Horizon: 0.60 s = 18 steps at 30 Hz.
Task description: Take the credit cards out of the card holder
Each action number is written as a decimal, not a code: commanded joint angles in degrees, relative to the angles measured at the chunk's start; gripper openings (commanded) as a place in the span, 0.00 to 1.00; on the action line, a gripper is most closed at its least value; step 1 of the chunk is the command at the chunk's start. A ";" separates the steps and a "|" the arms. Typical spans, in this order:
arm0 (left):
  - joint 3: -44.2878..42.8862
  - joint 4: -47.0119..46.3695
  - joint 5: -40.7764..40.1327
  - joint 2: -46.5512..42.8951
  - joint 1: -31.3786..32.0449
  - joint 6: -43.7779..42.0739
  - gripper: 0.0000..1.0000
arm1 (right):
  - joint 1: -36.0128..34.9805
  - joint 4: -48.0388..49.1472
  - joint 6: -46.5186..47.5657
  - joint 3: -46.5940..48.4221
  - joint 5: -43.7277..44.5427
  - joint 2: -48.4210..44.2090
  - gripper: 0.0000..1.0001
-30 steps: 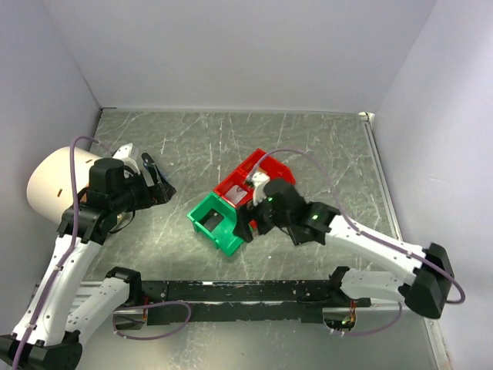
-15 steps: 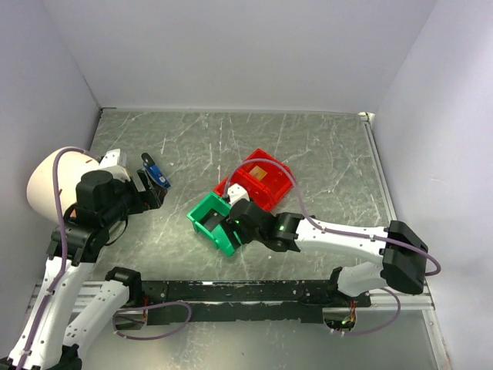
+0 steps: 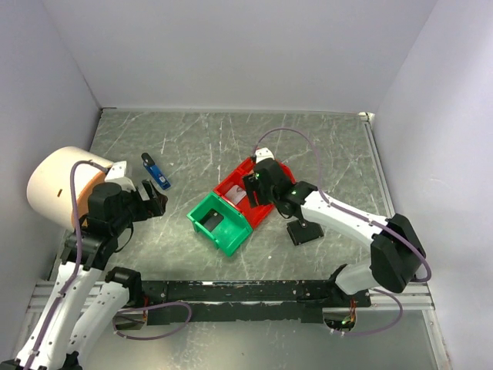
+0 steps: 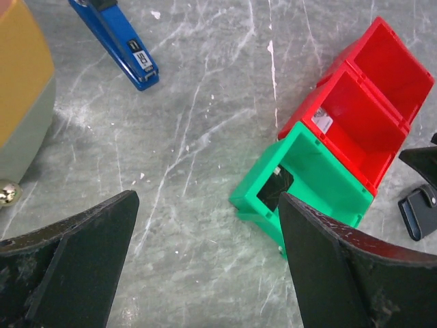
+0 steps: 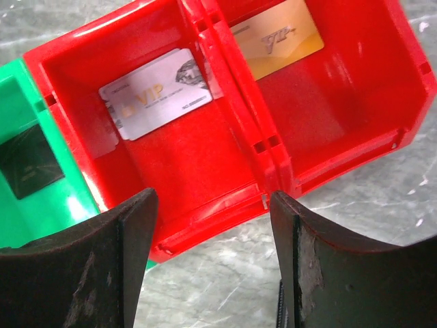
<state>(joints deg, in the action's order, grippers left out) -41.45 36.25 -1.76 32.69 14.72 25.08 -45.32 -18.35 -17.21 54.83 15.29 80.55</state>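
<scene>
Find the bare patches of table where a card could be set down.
Free: the table strip behind the red bins; the gap between the blue stick and green bin; the right edge beyond the card holder. Crowded: the centre, around the bins and right arm.

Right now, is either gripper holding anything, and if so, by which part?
Nothing is held. The left gripper is open with nothing between its fingers. The right gripper is open above the red bins. The card holder lies free nearby.

"VIP" printed on silvery card (image 5: pixel 156 92) in red bin (image 5: pixel 205 174)
</scene>
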 commanded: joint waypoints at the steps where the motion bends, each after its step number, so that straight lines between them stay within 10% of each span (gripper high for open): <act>1: 0.16 -3.20 -4.69 -2.62 0.31 0.88 0.95 | 2.96 1.44 5.43 1.90 0.58 0.55 0.67; 18: 0.67 -1.85 -8.06 -1.55 0.31 2.86 0.95 | 9.26 -0.84 11.86 10.02 -8.48 12.75 0.54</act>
<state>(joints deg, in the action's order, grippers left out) -41.06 35.40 -8.27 30.74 14.74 27.24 -36.91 -18.39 -7.25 61.60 7.66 92.01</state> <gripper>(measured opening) 0.954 0.554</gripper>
